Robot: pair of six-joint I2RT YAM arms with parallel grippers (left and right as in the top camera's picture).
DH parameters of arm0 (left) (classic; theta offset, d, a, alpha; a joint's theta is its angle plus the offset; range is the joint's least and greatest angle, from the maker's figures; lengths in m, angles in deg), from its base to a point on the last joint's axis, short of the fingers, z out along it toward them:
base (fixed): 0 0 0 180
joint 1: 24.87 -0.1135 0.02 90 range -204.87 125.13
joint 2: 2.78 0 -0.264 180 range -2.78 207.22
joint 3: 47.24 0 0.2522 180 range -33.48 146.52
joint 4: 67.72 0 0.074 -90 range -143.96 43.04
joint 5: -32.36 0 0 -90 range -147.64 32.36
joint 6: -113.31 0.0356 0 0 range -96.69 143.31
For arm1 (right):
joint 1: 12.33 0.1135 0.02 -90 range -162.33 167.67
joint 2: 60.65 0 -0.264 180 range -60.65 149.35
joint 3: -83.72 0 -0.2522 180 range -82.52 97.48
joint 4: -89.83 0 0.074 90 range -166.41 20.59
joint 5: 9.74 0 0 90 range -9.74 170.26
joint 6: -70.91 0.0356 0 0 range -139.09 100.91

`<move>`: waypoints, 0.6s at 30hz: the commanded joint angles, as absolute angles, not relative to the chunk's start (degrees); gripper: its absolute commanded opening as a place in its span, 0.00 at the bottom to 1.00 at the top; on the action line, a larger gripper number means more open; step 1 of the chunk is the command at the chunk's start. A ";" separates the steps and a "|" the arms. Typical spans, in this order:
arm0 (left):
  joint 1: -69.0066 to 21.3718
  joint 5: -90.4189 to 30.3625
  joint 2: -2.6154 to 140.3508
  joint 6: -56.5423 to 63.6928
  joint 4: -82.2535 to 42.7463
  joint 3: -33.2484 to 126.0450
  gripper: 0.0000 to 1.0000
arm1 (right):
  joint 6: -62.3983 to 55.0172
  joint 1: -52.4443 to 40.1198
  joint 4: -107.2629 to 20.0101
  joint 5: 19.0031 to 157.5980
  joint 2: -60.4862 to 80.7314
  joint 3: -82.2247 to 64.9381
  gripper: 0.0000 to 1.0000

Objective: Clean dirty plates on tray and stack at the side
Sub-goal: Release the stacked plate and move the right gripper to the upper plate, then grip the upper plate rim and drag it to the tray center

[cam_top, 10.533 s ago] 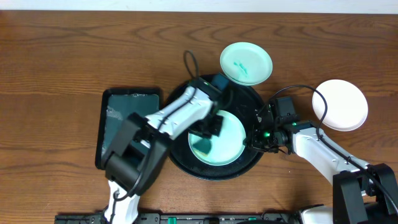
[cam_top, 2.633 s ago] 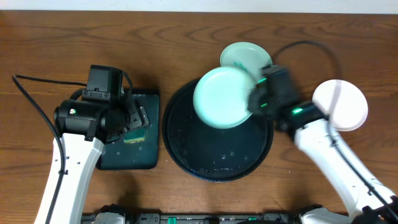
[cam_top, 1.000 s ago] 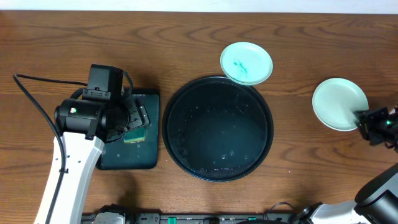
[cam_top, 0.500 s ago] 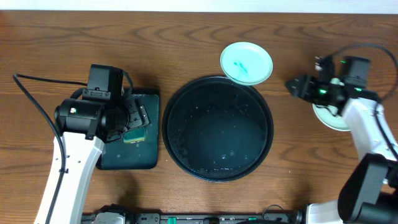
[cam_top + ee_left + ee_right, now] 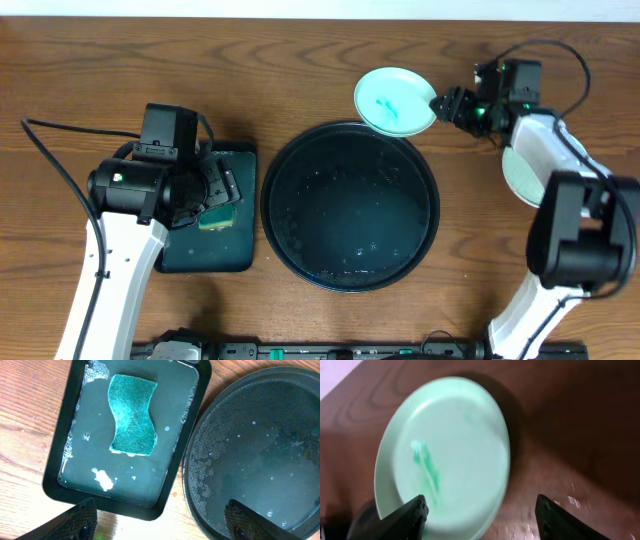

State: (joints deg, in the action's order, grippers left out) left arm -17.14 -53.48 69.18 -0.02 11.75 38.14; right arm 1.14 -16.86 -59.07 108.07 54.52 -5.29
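Smears of teal marked the mint-green plate (image 5: 396,101) at the upper centre of the overhead frame, its lower edge over the rim of the round black tray (image 5: 266,210). Your right gripper (image 5: 481,504) hovered just right of that plate, fingers (image 5: 415,515) spread wide and holding nothing. A pale plate (image 5: 522,172) lay on bare wood at the frame's right side, partly under your right arm. Your left gripper (image 5: 161,507), also spread, hung over the rectangular tray (image 5: 175,420) and its sponge (image 5: 131,415).
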 commanded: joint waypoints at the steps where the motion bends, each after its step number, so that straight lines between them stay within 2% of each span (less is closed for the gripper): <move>1: -17.01 -53.74 69.58 0.13 12.04 38.09 0.82 | 5.12 -15.97 -57.76 107.63 57.69 1.14 0.68; 11: -17.01 -53.76 69.58 0.13 12.06 38.09 0.82 | 17.38 -15.94 -56.47 101.40 63.01 5.49 0.66; 18: -17.01 -53.76 69.58 0.13 12.06 38.09 0.82 | 18.19 -14.63 -54.50 98.19 63.46 5.49 0.64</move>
